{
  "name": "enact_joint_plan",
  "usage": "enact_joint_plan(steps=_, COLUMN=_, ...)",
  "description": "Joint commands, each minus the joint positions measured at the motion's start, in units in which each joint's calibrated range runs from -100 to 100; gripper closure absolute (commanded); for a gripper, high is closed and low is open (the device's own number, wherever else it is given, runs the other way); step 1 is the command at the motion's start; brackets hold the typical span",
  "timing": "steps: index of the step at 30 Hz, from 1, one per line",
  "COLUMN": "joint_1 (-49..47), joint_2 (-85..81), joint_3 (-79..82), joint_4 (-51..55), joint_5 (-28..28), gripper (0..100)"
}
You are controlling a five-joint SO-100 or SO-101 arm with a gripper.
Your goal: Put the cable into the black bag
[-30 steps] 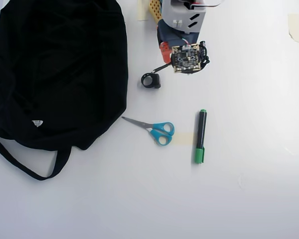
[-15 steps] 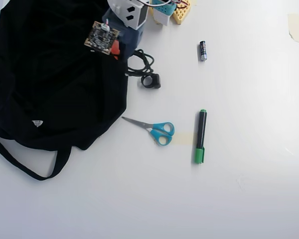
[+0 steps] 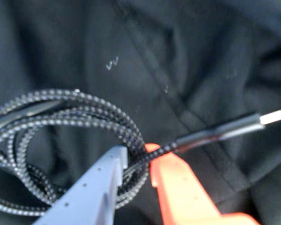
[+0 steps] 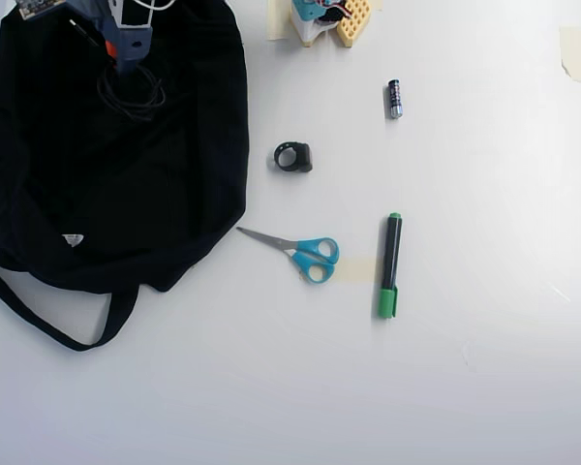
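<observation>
A: Cable [image 3: 79, 126] status?

B: Clamped in the tool [image 3: 138, 161]. Wrist view shows the grey and orange jaws pinched on the braided coil where the loose end leaves it. Plug end sticks out to the right in that view, metal tip clear of the fabric.

A: Where relative to the black bag [image 4: 97, 184]?

B: Over it. In the overhead view the cable [image 4: 131, 94] hangs as a small coil under the tool [image 4: 126, 60], above the upper part of the bag, well inside its outline. Wrist view has nothing but dark fabric behind the loops. Can't tell whether the coil is resting on the cloth or just above it.

A: So which step?

B: Carry looks done, release pending, I'd say. Can't make out the bag's opening in either view, so whether that spot is inside it or only on top of it is unclear.

A: Next move?

B: Probably lower if there's a gap, then open wide enough for the loops to fall free. Risk: a braid loop snags on a finger and rides back out when the arm lifts.

A: Anything else near the bag?

B: Black ring clip [image 4: 292, 157] just right of it, scissors [image 4: 302, 251] below that, marker [image 4: 390, 264] and battery [image 4: 394, 99] further right. All on the tabletop [image 4: 484, 387], clear of the drop.
</observation>
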Motion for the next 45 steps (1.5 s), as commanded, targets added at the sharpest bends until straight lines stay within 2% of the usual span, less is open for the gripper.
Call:
enact_joint_plan(steps=1, joint_1=-0.15, joint_2=2.28, joint_3=-4.27, joint_4=-0.73, joint_5=0.02, gripper=89)
enact_joint_plan(steps=3, joint_1=-0.38, joint_2=2.20, joint_3=-3.64, joint_4=-0.73, joint_5=-0.08, gripper=86)
enact_joint_plan(steps=6, joint_1=-3.22, joint_2=-2.12, joint_3=-3.64, joint_4=1.51, joint_5=-0.03, gripper=86)
enact_joint_plan(steps=9, joint_1=-8.98, joint_2=-10.75, joint_3=-3.55, joint_4=11.16, joint_5=-0.08, gripper=87)
enact_joint_plan(steps=11, joint_1=-12.12, joint_2=-14.32, joint_3=-3.55, joint_4=13.48, joint_5=-0.13, gripper=98)
enact_joint_plan(steps=12, joint_1=-13.91, joint_2=-16.06, joint_3=-3.55, joint_4=13.57, joint_5=-0.13, gripper=98)
enact_joint_plan(steps=17, joint_1=-27.08, joint_2=-24.86, joint_3=-2.92, joint_4=25.46, joint_5=0.39, gripper=98)
enact_joint_plan(steps=19, joint_1=-33.88, joint_2=-28.34, joint_3=2.20, joint_4=27.87, joint_5=-0.08, gripper=98)
enact_joint_plan(steps=21, joint_1=-39.42, joint_2=-37.06, joint_3=14.51, joint_4=27.09, joint_5=-0.03, gripper=98)
enact_joint_plan(steps=24, joint_1=-41.81, joint_2=-43.11, joint_3=23.58, joint_4=26.58, joint_5=0.39, gripper=98)
enact_joint_plan(steps=37, joint_1=-44.21, joint_2=-68.84, joint_3=62.31, joint_4=10.56, joint_5=0.50, gripper=97)
enact_joint_plan(steps=45, joint_1=-46.60, joint_2=-79.46, joint_3=77.94, joint_4=5.65, joint_5=0.55, gripper=98)
